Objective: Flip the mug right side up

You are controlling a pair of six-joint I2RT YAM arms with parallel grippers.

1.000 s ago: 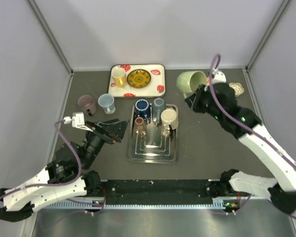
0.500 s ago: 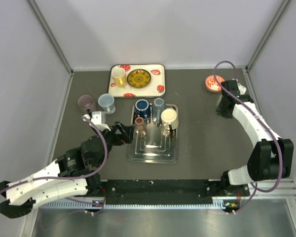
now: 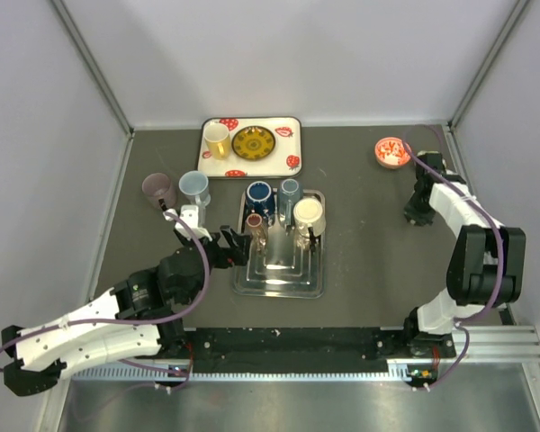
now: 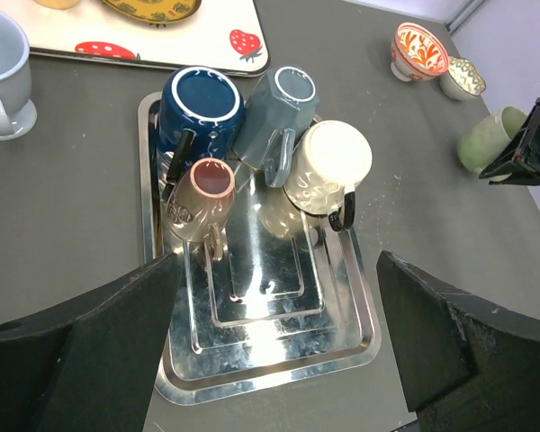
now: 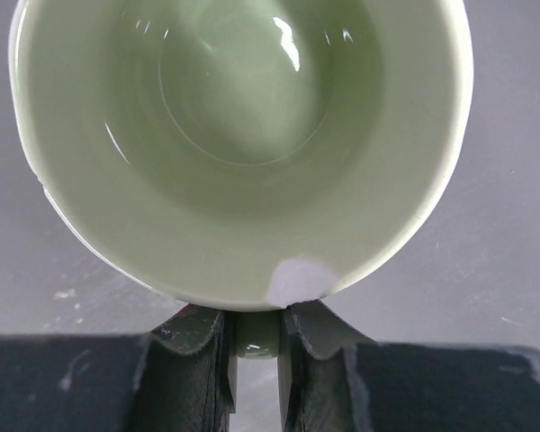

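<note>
Item, right claw (image 5: pixel 255 326): I am seeing both fingers pressing tight on the handle of the green mug (image 5: pixel 243 144), with no gap showing; the mug's mouth is facing the wrist camera; whether it is touching the counter (image 3: pixel 369 261) I cannot tell; claw and mug are sitting toward 3 o'clock of the counter, near the red bowl (image 3: pixel 391 151) at 2 o'clock.

Item, left claw (image 4: pixel 274 270): fingers are standing wide apart, gripping nothing, hovering at 9 o'clock of the steel tray (image 4: pixel 364 306); resting on that tray are a dark blue mug (image 4: pixel 198 106), grey mug (image 4: pixel 279 103), cream mug (image 4: pixel 328 162) and pink mug (image 4: pixel 202 193).
</note>
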